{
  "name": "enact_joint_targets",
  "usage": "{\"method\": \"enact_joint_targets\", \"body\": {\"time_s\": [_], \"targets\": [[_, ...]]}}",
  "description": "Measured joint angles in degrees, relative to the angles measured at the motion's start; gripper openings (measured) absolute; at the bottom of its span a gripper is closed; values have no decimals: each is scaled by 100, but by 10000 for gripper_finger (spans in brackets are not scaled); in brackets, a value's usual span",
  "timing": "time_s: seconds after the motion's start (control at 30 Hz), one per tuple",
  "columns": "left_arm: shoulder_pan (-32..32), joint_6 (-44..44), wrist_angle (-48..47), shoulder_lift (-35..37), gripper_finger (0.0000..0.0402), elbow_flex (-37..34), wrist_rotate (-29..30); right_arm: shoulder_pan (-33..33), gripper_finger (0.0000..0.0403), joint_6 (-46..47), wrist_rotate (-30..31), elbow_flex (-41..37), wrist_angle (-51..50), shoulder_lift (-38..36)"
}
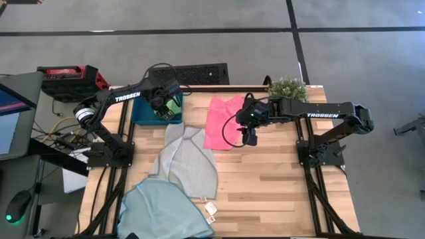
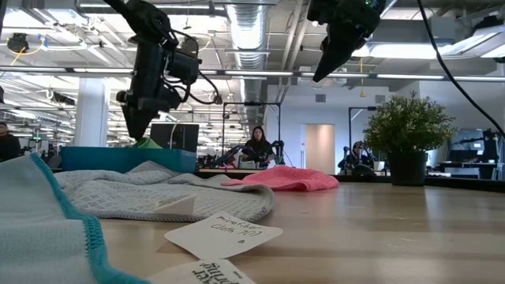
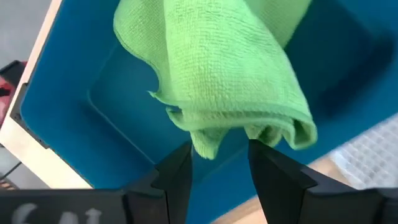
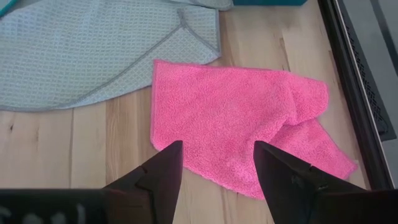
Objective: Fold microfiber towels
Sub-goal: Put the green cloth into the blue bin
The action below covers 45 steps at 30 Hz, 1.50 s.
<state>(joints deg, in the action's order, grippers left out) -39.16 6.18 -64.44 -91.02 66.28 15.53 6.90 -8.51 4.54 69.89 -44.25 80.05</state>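
The green towel point(image 3: 217, 68) is sitting bunched in the tray point(image 1: 141, 114) at the far left of the surface point(image 1: 265, 186), so by my reckoning that one is not done and is coming up next. The left gripper point(image 3: 219, 163) is hanging just over the green bundle, fingers spread, one to each side of its near edge and pinching nothing. The right gripper point(image 4: 219, 163) is hovering above the pink towel, which is lying crumpled and open on the wood near the far edge, beside the plant point(image 1: 287, 88); its fingers are spread wide and holding nothing. From where I am standing, the next move is calling for the left gripper to drop onto the green towel and close on it. The grey towel point(image 1: 186, 159) is sprawling mid-surface just beside the pink one, and the blue towel point(image 1: 163, 211) is bunching at the near edge, both unfolded.
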Motion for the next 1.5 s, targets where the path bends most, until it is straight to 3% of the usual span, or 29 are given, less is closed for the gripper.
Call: {"method": "enact_joint_targets", "body": {"time_s": [0.43,0.77,0.87,1.03,1.27,1.33,1.5], "targets": [[0,-119,1033,-45,148,-282,299,0,221,0,2,2,12,0],[-16,-88,974,-889,147,-282,571,0,221,9,4,1,13,0],[-20,-102,781,-946,122,-284,842,0,221,9,4,1,11,0],[-20,-103,264,-903,20,-215,1397,31,221,7,24,0,13,0],[28,160,-361,-903,3,-188,2456,160,221,7,28,0,13,1],[47,102,-453,-903,4,-188,2414,180,221,2,28,2,13,2],[48,-50,-410,-903,5,-197,1661,188,221,-7,28,1,13,0]]}}
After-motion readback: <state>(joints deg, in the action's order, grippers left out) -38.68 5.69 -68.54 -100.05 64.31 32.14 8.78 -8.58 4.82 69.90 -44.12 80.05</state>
